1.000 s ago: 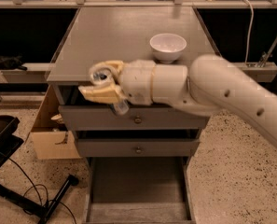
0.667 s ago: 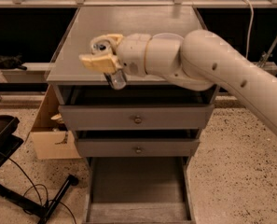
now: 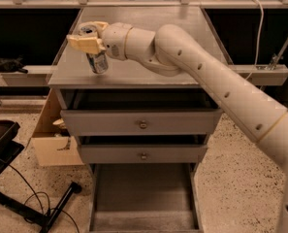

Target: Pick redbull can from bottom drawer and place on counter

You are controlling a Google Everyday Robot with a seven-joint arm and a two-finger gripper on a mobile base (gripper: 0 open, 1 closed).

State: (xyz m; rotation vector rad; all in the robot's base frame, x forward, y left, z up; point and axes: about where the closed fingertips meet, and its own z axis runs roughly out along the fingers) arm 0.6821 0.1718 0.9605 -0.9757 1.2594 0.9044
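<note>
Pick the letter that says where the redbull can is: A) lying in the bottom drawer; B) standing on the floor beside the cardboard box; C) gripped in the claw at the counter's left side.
C: the claw grips the redbull can at the left of the counter; the open bottom drawer holds no can.

Here's the arm (image 3: pixel 206 76): smooth, fat, cream-white tubes, rounded at every joint. Small dark round holes run in a line along its long segment. There's a thin yellowish ring seam low on the right, and more fine seams ring the wrist barrel. The gripper (image 3: pixel 88 34) sits at the arm's end, over the left front of the counter (image 3: pixel 134 79). Its fingers (image 3: pixel 87 43) are flat, blocky and pale tan-yellow, darker than the casing.
</note>
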